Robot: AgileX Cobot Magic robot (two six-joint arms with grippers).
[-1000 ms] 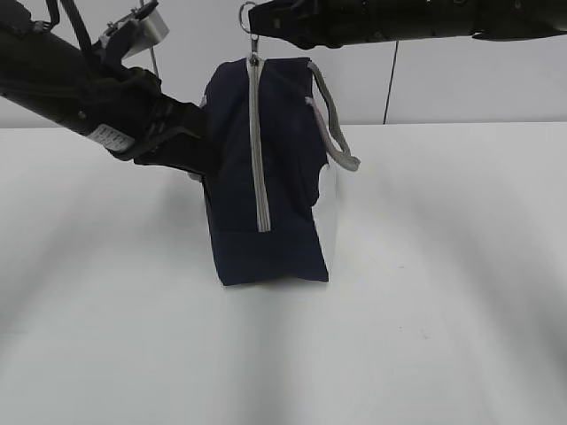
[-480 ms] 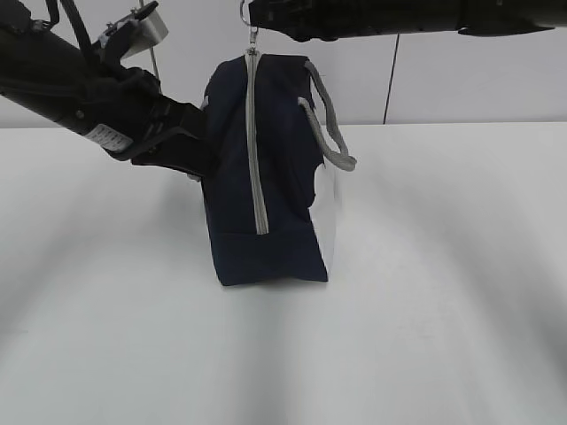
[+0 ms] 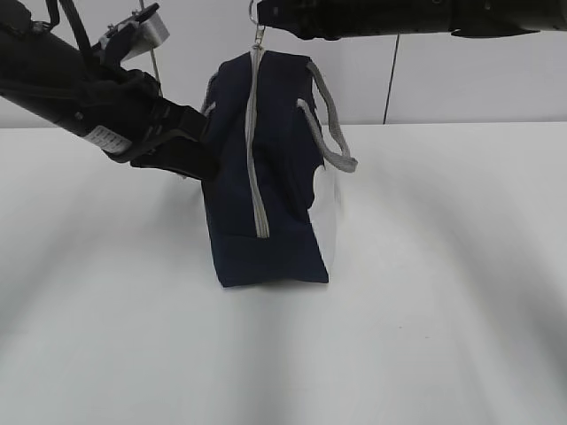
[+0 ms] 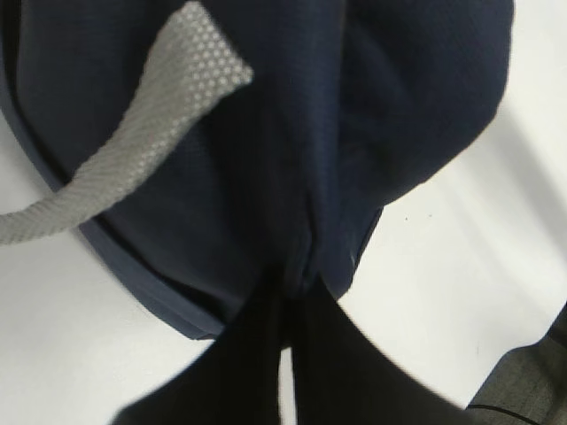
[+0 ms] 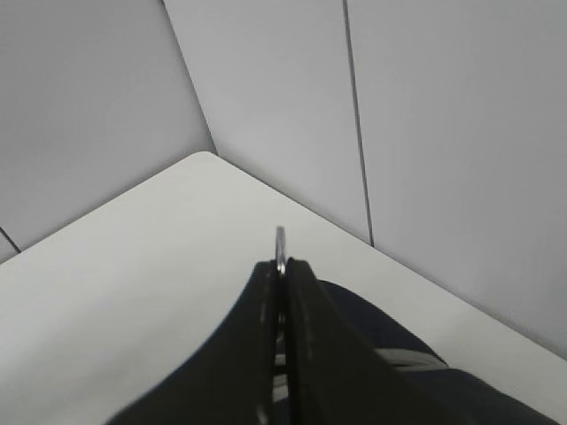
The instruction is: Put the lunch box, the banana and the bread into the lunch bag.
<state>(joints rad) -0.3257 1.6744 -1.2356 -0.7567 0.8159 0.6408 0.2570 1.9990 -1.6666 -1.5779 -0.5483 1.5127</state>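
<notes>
The navy lunch bag [image 3: 283,177] stands upright in the middle of the white table, its grey zipper [image 3: 256,150] closed along the facing edge. My right gripper [image 3: 259,11] is above the bag, shut on the metal ring pull [image 5: 280,246], which shows between its tips in the right wrist view. My left gripper [image 3: 205,164] is shut on the bag's fabric [image 4: 301,266] at its left side. A grey webbing handle [image 3: 330,124] hangs on the right; another handle shows in the left wrist view [image 4: 142,159]. The lunch box, banana and bread are out of view.
The white table [image 3: 443,310] spreads around the bag. A grey wall with a vertical seam [image 3: 390,80] stands behind. My left arm [image 3: 80,93] reaches in from the upper left.
The right gripper has shifted slightly at about the same height with the ring pull and the bag top has barely changed. The left gripper keeps its hold.
</notes>
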